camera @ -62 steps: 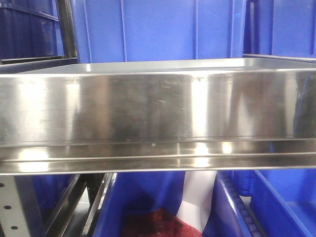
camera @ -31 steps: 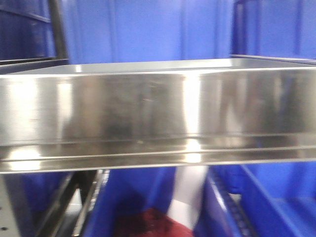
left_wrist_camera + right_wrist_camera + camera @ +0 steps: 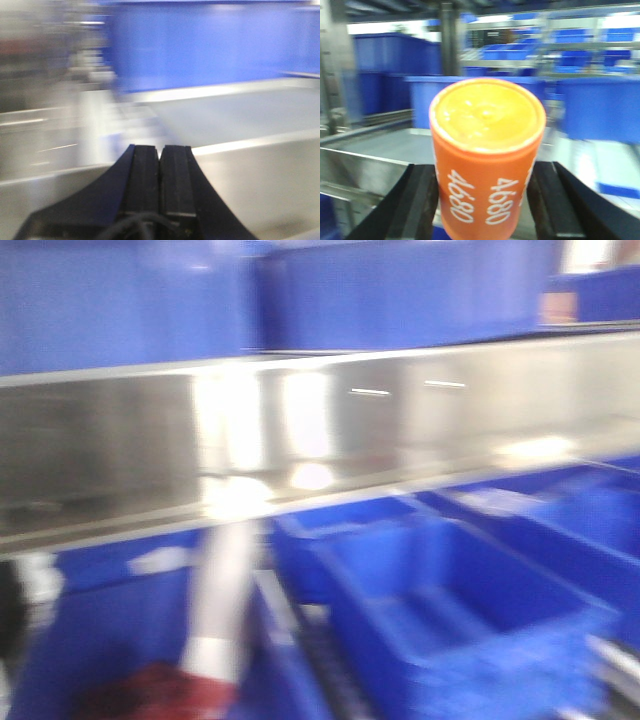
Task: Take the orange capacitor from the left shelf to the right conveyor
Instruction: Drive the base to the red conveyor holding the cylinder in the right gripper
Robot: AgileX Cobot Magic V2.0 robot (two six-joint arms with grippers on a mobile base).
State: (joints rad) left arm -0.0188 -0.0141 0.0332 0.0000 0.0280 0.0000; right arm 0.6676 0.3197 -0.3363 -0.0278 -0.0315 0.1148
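In the right wrist view my right gripper [image 3: 484, 172] is shut on the orange capacitor [image 3: 487, 150]. It is an upright orange cylinder with white "4680" on its side, held between the two black fingers [image 3: 420, 200]. The left shelf [image 3: 370, 155] lies just behind and below it. In the front view the shiny steel left shelf [image 3: 330, 430] crosses the frame, blurred and slanted. My left gripper [image 3: 160, 148] is shut and empty, with its tips at the shelf's front lip [image 3: 250, 165]. The right conveyor is out of view.
Blue plastic bins stand behind the shelf [image 3: 400, 300] and below it at the right [image 3: 450, 610]. A white sheet [image 3: 215, 600] and something dark red [image 3: 150, 695] sit in a lower bin. More blue bins on racks show in the right wrist view [image 3: 600, 110].
The front view has swung to the right: the shelf and the lower bins have slid left across the frame and now look slanted and motion-blurred.
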